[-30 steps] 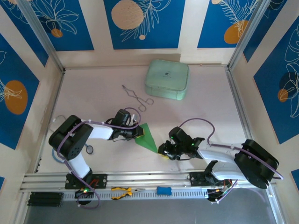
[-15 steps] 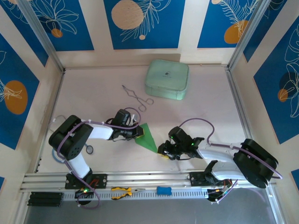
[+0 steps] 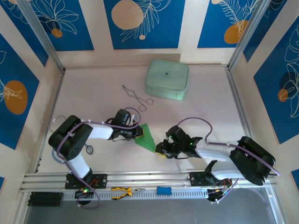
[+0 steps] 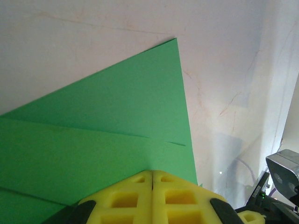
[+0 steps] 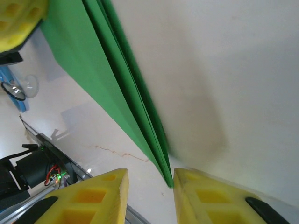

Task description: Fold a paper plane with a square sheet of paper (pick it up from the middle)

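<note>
Stage reached: I judge the folding well advanced. The paper plane [image 3: 146, 136] is already a narrow green wedge, no longer a square.
Evidence of folds: my right wrist view shows several green layers stacked edge on edge. My left wrist view shows a straight crease line across the top layer.
Work left: the piece lies flat with no wings raised, so I would expect the last wing folds and a firm pressing of the creases.
Location: on the surface [image 3: 93, 102], near the front and between the two arms.
Long axis: it runs from far-left to near-right in the overhead view.
Heading: the wide end is toward the back, and the sharp tip points at the right tool [image 3: 161, 150].
Left tool [image 3: 134, 134]: fully closed, fingers meeting, at the left edge of the paper. From this angle I cannot tell for certain whether it pinches that edge or only presses on it.
Right tool state: narrowly parted, gripping nothing. The paper's tip sits just at the gap, close to one finger.
Risk noted: the tip could slip aside if the right tool closes off-centre.
</note>
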`<action>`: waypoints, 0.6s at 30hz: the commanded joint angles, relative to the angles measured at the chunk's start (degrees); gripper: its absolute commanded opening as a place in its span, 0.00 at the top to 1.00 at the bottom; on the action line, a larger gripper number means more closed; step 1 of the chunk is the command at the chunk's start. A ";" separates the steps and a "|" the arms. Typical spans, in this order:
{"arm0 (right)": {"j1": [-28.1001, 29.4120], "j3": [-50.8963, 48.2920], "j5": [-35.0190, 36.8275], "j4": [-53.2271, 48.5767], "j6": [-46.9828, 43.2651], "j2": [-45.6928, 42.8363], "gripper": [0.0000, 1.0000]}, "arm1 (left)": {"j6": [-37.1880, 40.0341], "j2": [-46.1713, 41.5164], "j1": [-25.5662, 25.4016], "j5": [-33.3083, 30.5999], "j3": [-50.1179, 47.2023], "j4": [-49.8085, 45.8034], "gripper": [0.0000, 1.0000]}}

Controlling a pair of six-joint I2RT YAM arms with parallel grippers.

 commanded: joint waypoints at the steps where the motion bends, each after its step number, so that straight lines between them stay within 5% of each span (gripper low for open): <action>1: 0.18 0.66 -0.76 2.27 -0.29 0.61 0.68 | -0.12 -0.33 0.67 -1.79 -0.08 -4.98 1.00; 18: -2.09 -1.00 -2.32 10.02 -1.90 2.69 0.67 | -0.31 -0.84 0.67 -1.57 0.62 -5.73 1.00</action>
